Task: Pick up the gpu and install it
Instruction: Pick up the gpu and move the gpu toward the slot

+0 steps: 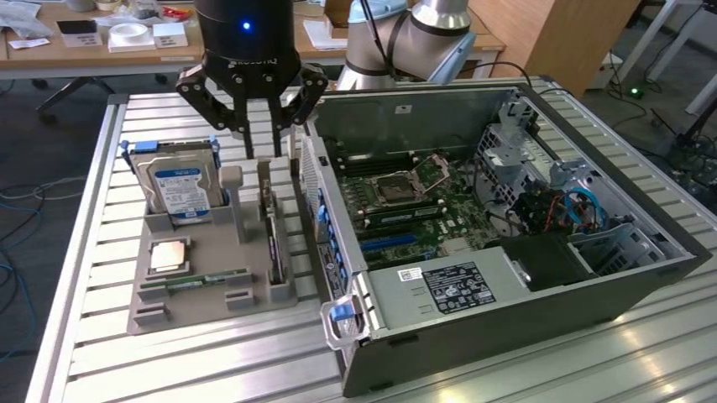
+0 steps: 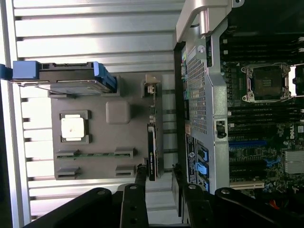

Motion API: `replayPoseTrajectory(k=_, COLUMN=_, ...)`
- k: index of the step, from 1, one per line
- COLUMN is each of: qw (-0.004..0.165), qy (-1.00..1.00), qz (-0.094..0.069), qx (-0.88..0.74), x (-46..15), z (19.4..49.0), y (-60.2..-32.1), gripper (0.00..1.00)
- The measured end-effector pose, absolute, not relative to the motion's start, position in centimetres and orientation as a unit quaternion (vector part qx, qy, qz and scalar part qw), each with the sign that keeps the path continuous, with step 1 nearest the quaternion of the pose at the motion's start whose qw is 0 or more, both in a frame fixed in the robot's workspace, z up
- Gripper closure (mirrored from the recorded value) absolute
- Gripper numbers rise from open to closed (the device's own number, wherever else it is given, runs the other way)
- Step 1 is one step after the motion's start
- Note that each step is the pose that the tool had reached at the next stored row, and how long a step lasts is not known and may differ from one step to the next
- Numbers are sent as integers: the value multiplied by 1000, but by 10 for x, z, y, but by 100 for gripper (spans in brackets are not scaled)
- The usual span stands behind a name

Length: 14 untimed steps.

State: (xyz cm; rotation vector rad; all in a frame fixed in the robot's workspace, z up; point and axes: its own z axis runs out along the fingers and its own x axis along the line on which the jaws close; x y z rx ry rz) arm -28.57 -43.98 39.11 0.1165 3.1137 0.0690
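My gripper [image 1: 264, 151] is hovering, fingers apart, above the gpu [image 1: 272, 239].
From the exterior view's left: the hard drive [image 1: 180, 189] is standing in the tray [image 1: 213, 304], the gpu is sitting on edge along the tray's right rim, the case [image 1: 370, 361] just beside it.

Card: we see the thin flat black gpu card [image 1: 272, 243], silver at its bracket.
Drive: boxy silver hard drive [image 1: 180, 189], blue-and-white label, blue rails.
Tray: plain grey plastic holder tray [image 1: 193, 315].
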Motion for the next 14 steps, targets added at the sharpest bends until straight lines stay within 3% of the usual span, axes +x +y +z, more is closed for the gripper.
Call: replayPoseTrajectory(k=14, qw=13, qy=999, qz=22, qx=37, x=-286, z=374, y=-440, gripper=64)
